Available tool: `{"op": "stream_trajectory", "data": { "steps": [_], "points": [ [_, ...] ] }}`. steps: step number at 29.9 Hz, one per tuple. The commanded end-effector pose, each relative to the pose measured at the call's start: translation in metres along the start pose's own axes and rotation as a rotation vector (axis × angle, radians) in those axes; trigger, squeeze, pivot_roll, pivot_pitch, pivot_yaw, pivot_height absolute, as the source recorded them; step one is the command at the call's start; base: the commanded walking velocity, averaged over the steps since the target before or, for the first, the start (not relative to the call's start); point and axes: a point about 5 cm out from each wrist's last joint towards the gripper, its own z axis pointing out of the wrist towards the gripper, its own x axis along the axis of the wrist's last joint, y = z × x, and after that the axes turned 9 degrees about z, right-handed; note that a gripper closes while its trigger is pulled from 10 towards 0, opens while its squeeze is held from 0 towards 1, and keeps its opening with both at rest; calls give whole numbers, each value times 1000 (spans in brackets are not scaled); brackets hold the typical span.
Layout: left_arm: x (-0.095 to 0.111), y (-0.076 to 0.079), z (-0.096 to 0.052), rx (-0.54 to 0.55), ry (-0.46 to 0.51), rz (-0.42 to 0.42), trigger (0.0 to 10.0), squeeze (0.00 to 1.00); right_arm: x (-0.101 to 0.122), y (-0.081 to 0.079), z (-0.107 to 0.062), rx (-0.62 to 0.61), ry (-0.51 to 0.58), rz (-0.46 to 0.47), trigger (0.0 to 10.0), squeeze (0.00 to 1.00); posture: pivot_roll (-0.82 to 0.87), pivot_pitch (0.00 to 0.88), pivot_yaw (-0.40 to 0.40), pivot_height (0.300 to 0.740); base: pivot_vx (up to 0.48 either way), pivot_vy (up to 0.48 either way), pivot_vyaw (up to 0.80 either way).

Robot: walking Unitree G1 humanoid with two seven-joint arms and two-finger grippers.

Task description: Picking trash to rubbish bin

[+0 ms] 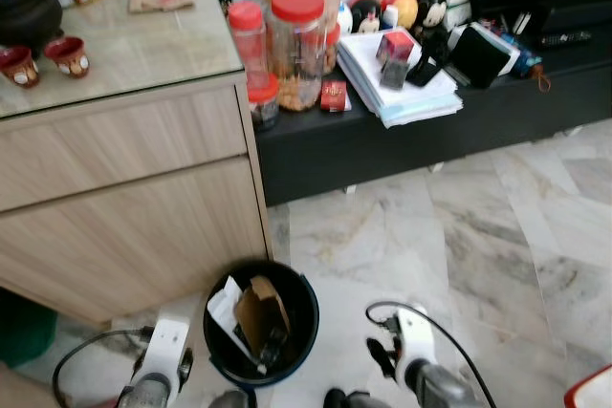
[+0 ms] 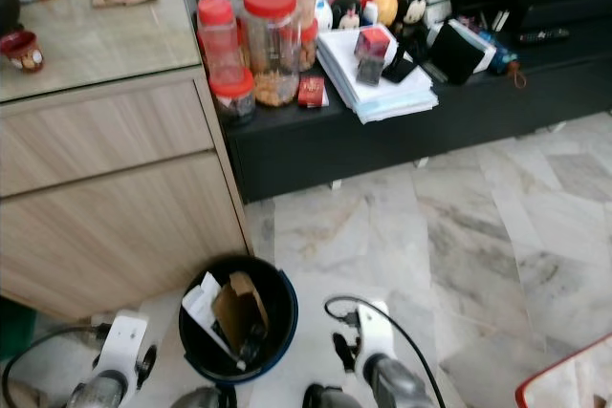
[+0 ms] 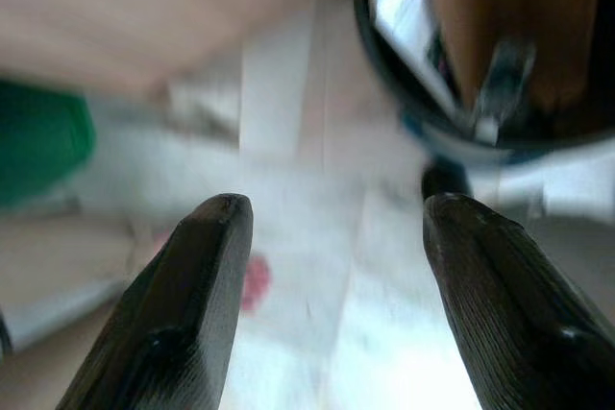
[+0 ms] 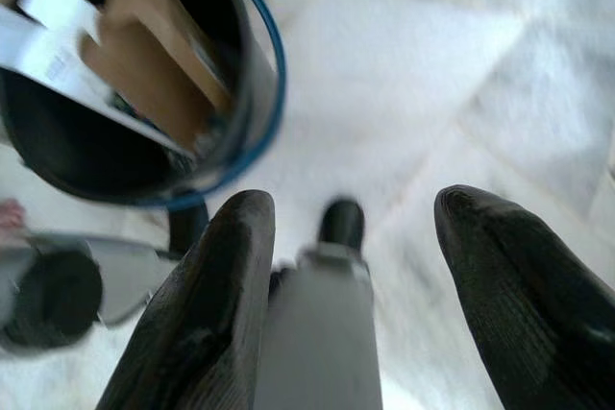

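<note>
- black and round, the rubbish bin (image 1: 260, 332) sits on the marble floor (image 1: 459, 236), right beside the wooden cabinet (image 1: 134, 207) and between the robot's two arms.
- inside the bin there is a brown cardboard piece (image 1: 263, 312) standing up, a white paper (image 1: 225, 308) leaning on it, and some small dark bits that are too blurry to name.
- the left gripper (image 3: 332, 228) hangs low next to the bin. its two black fingers are spread wide and hold nothing.
- the right gripper (image 4: 351, 228) hangs low on the other side of the bin. its fingers are spread wide too, and hold nothing.
- no loose trash can be seen on the floor near the bin, so maybe the next job is to look for more.
- to do that well, the robot should keep both grippers away from the bin rim so it does not tip, and turn slowly so the view is not blurry.
- on the low black shelf (image 1: 402, 140) stand clear jars with red lids (image 1: 296, 45). they seem to have snacks inside.
- next to the jars is a stack of white papers (image 1: 402, 83) with small things on top.
- two little red cups (image 1: 43, 59) sit on the cabinet's glass top.
</note>
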Motion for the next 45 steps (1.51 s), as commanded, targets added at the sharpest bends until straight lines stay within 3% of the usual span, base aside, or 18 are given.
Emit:
{"op": "stream_trajectory", "data": {
  "steps": [1, 3, 9, 19, 45],
  "points": [
    [-16, 2, -5, 1, -65, -30, 10000, 0, -13, 4, -3, -24, -40, 13, 10000, 0, 127, 210, -25, 740, 0, 0, 0],
    [-31, 4, -11, 11, -107, -63, 10000, 0, -29, 9, -7, -46, -76, 30, 10000, 0, 131, 204, -27, 740, 0, 0, 0],
    [-35, 3, -12, 21, -133, -87, 10000, 0, -38, 12, -9, -70, -103, 34, 10000, 0, 131, 183, -24, 740, 0, 0, 0],
    [-27, 5, -9, 7, -114, -90, 10000, 0, -29, 6, -6, -55, -79, 41, 10000, 0, 127, 163, -23, 740, 0, 0, 0],
    [-30, 6, -10, 13, -126, -119, 10000, 0, -29, 7, -6, -65, -66, 55, 10000, 0, 124, 197, -34, 740, -271, 0, 0]
  ]
}}
